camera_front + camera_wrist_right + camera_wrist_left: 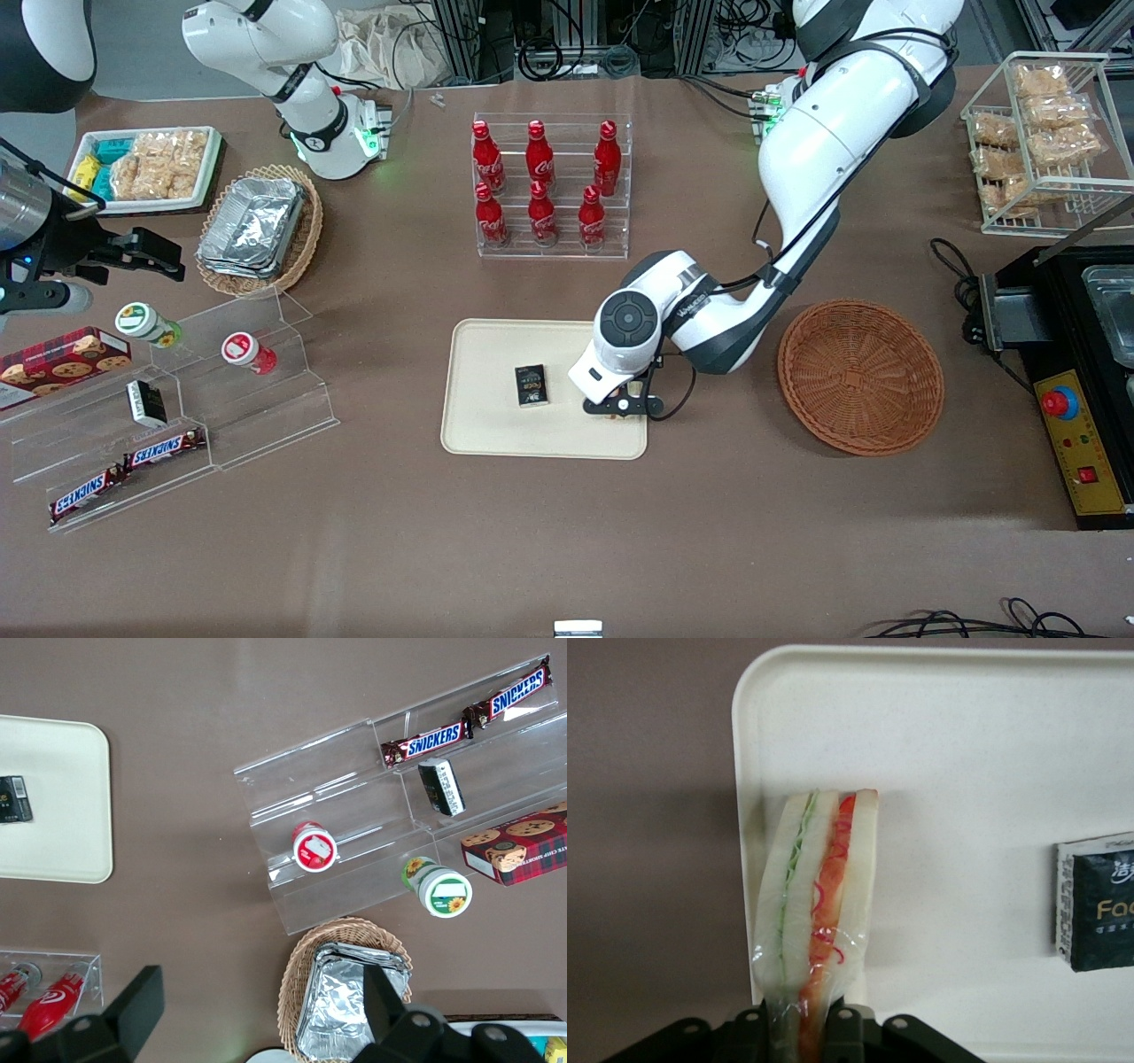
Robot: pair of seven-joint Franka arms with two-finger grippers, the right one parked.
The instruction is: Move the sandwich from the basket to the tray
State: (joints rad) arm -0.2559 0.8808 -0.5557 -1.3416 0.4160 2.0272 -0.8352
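My left gripper [623, 408] is low over the cream-beige tray [483, 434], at the tray's end nearest the reddish-brown wicker basket [860, 376]. In the left wrist view the gripper [799, 1020] is shut on the plastic-wrapped sandwich [818, 886], a pale bread wedge with green and orange-red filling, which lies over the tray's rim [747, 797]. In the front view the sandwich is almost wholly hidden under the gripper. The basket holds nothing. A small black box [531, 385] lies on the tray beside the gripper and also shows in the left wrist view [1099, 902].
A clear rack of red bottles [551, 186] stands farther from the front camera than the tray. A clear stepped stand [190, 399] with snacks and a tan basket of foil containers [257, 229] lie toward the parked arm's end. A black machine [1076, 372] stands beside the wicker basket.
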